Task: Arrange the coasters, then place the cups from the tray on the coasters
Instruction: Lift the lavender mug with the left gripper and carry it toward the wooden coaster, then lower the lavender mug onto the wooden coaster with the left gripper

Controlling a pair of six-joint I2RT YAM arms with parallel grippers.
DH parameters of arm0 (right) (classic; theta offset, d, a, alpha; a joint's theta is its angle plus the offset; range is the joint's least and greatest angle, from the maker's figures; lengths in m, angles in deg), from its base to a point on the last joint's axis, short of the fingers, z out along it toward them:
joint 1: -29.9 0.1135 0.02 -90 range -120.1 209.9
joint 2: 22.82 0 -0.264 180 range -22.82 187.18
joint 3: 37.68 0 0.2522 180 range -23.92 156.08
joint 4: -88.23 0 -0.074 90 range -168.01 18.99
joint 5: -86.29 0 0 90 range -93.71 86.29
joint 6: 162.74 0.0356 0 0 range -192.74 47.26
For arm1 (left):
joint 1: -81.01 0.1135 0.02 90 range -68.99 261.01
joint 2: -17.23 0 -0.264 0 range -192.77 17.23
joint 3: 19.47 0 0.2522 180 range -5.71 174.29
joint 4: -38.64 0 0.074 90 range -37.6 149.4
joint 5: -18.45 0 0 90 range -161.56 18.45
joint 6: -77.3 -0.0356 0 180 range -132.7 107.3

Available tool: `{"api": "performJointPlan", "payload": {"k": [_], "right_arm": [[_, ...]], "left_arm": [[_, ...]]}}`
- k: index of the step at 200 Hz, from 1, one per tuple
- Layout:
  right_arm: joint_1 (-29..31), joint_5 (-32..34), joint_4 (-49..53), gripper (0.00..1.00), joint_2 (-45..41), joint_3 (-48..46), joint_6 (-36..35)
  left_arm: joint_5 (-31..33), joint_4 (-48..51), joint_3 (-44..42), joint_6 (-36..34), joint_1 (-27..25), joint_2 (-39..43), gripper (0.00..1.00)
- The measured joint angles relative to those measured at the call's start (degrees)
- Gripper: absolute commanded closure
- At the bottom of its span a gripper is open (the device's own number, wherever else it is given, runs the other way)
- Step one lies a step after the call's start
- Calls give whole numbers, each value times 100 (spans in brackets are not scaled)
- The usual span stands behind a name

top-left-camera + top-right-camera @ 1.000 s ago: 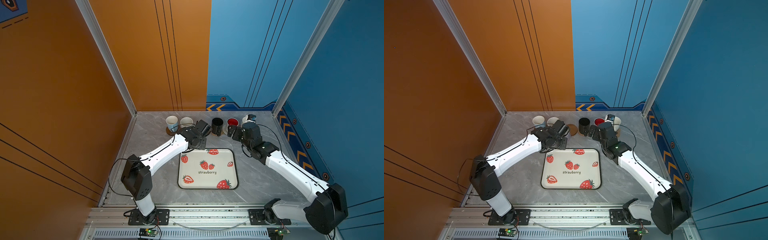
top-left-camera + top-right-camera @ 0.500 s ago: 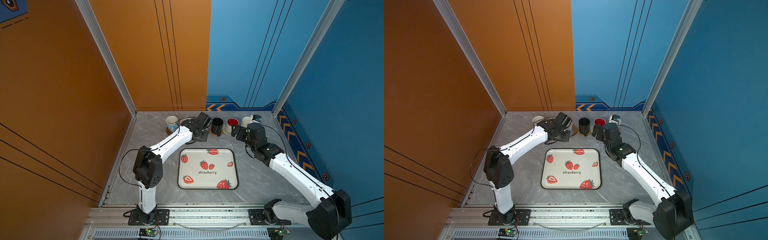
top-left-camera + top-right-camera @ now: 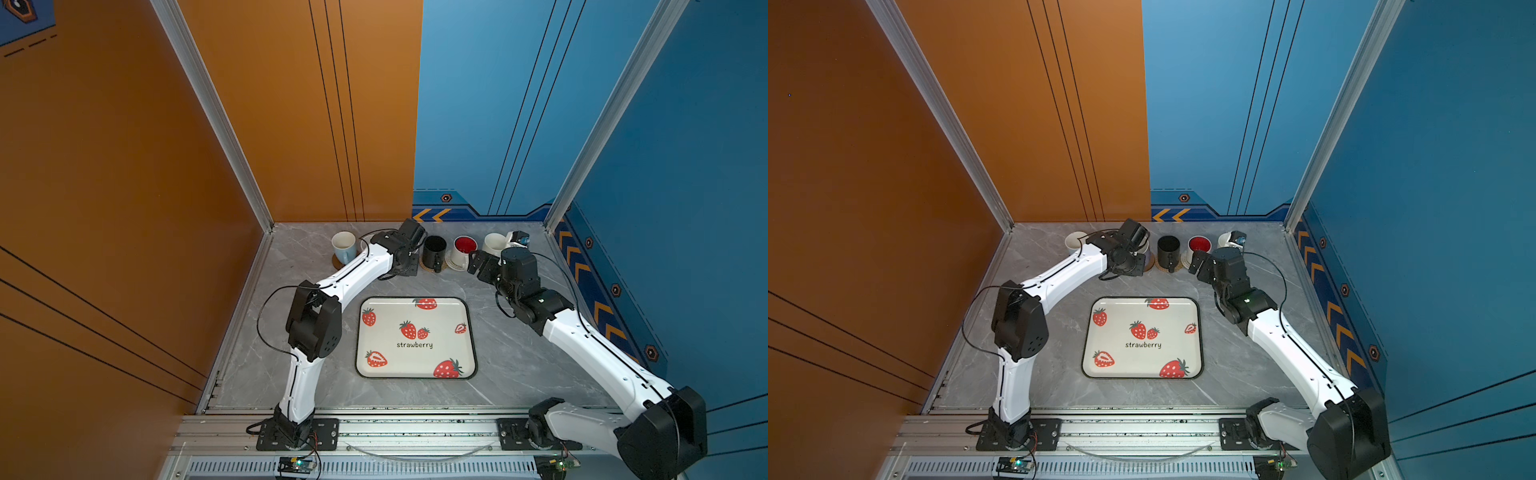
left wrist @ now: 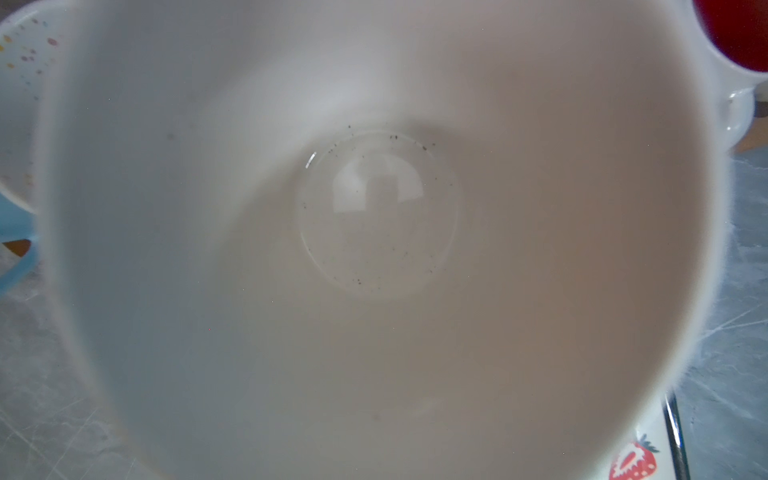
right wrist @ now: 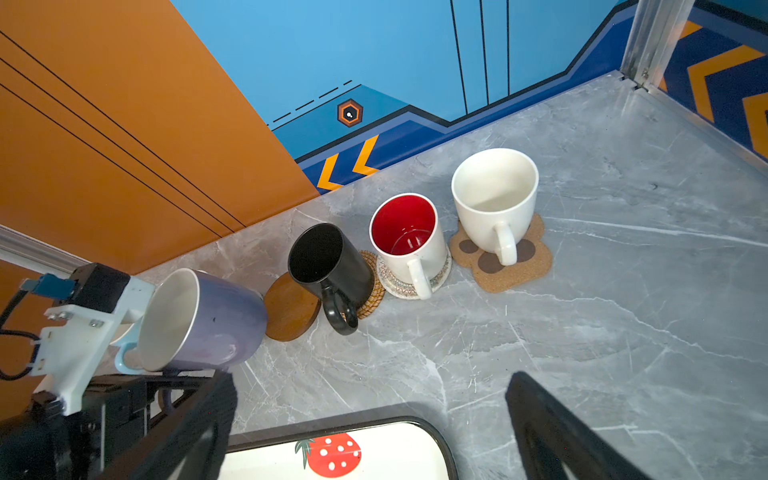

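The lavender ceramic mug [image 5: 216,320] hangs tilted, mouth turned sideways, just beside the bare brown wooden disc coaster [image 5: 289,309], and it's not down on it yet. The left gripper [image 3: 406,259] is pinched narrow on that mug. The grip itself is hidden, though I'd guess it's at the handle.

Along the back, the black mug [image 5: 328,266] stands on the tan rattan round [image 5: 372,286]. The white mug with red inside [image 5: 409,241] sits on a grey-white woven round [image 5: 399,286], and the cream white mug [image 5: 494,199] on the paw-print cork piece [image 5: 498,266]. Further along, the light blue mug [image 3: 343,246] sits on a second brown disc [image 3: 336,262]. The speckled white mug [image 4: 20,62] peeks in, its coaster out of sight.

The white strawberry-print tray [image 3: 415,361] lies empty. The right gripper [image 5: 370,380] gapes wide, holding nothing. By my read, one mug is left to land.
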Motion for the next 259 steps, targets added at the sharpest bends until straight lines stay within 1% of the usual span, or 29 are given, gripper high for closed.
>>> {"api": "performJointPlan", "payload": {"k": [127,203,259], "right_arm": [[-334,-155,44,0,-140,-243,105],[-455,-275,44,0,-140,-278,127],[-527,-321,42,0,-140,-306,129]], "left_arm": [[0,50,483,175,105,-839,100],[-68,81,826,291,254,-1086,100],[-133,83,1040,348,258,-1268,100]]}}
